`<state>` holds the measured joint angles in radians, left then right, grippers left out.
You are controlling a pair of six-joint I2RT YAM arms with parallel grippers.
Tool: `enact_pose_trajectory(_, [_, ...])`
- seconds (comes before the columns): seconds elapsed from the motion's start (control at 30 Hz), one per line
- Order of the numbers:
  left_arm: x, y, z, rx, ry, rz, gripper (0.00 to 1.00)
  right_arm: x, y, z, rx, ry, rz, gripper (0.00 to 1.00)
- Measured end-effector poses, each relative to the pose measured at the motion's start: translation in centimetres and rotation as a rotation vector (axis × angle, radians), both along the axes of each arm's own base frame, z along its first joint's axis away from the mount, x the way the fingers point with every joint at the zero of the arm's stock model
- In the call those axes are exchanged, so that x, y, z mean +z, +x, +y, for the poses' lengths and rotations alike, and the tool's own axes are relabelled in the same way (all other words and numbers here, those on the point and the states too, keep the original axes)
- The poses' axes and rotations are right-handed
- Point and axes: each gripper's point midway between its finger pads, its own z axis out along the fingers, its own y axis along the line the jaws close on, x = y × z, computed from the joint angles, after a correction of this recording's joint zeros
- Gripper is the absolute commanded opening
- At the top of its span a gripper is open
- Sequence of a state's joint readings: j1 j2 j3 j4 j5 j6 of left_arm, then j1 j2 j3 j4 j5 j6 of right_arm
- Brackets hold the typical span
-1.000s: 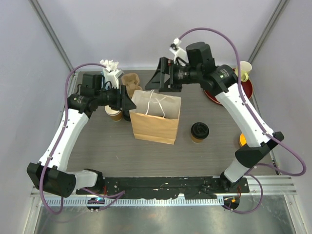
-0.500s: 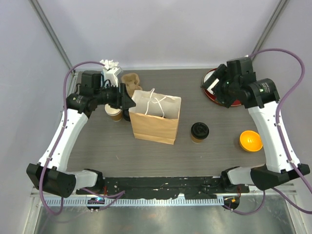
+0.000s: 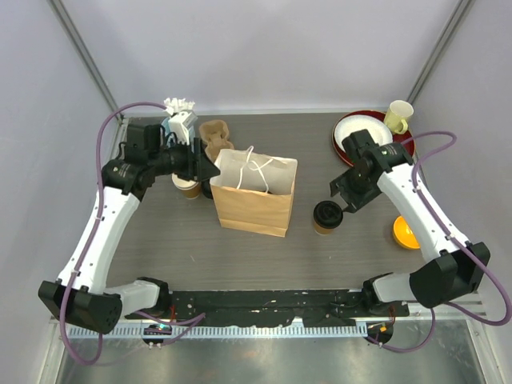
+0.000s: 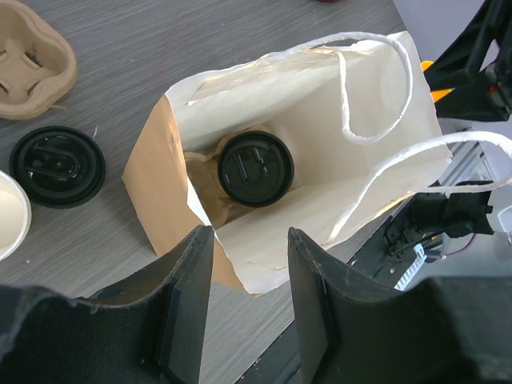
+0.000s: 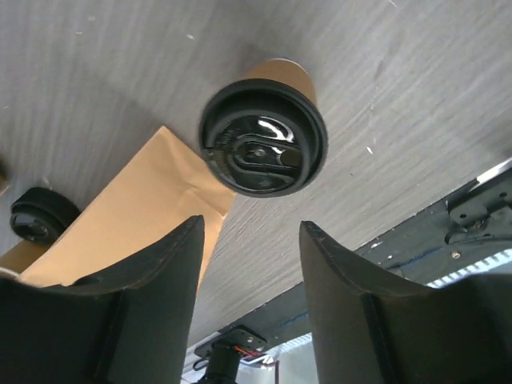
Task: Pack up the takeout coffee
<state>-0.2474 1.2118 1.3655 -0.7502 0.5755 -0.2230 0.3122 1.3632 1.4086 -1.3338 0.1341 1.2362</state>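
**One coffee bagged, another parked right of the bag, both grippers open**

So you've got the paper bag [image 3: 252,210] standing open mid-table [image 3: 160,240], handles up, and I'll place everything off that.

The cup in the bag [image 4: 256,168] sits down near the bottom, upright. Its long axis is vertical and its black lid faces straight up at your left wrist cam. The cup on the table [image 5: 262,140] stands just to the right of the bag, not touching it. It's upright too, lid on top, with the kraft body running down to the tabletop.

Your left gripper [image 4: 250,236] hangs over the bag's left rim with its fingers spread. There's a clear gap between them, and they aren't pinching the paper. Your right gripper [image 5: 250,224] hovers above the cup on the table, jaws wide apart, and I can't see either finger touching it.

Just left of the bag there's a third cup [image 4: 58,166], upright with its lid off, with a cardboard carrier [image 4: 28,68] beside it.
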Motion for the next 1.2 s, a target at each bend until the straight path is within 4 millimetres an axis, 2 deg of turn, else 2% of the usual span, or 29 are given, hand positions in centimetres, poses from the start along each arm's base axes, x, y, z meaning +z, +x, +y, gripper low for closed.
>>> enact_pose_trajectory(0.07, [0.0, -0.2, 0.1, 0.004, 0.001, -0.004, 0.46, -1.3, -1.0, 0.0, -0.024, 0.011, 0.040, 0.46])
enact_pose_trajectory(0.2, [-0.4, -0.5, 0.2, 0.009, 0.001, 0.001, 0.46, -3.5, -3.4, -0.2, -0.065, 0.018, 0.132, 0.46])
enact_pose_trajectory(0.43, [-1.4, -0.5, 0.2, 0.010, 0.003, 0.019, 0.46, -4.7, -4.1, -0.4, -0.106, 0.013, 0.167, 0.46])
enact_pose_trajectory(0.6, [-1.3, -0.5, 0.2, 0.011, 0.001, 0.011, 0.46, -6.4, -4.9, -0.7, -0.128, -0.001, 0.204, 0.42])
enact_pose_trajectory(0.73, [-1.2, -0.7, 0.2, 0.010, 0.000, 0.007, 0.46, -6.6, -4.1, -0.4, -0.140, 0.016, 0.177, 0.41])
enact_pose_trajectory(0.93, [-1.6, -0.9, 0.3, 0.008, 0.001, 0.019, 0.46, -5.6, -2.6, 0.2, -0.137, 0.041, 0.128, 0.41])
enact_pose_trajectory(1.2, [-2.1, -1.1, 0.2, 0.002, 0.000, 0.032, 0.46, -6.5, -2.8, 0.1, -0.146, 0.038, 0.138, 0.41])
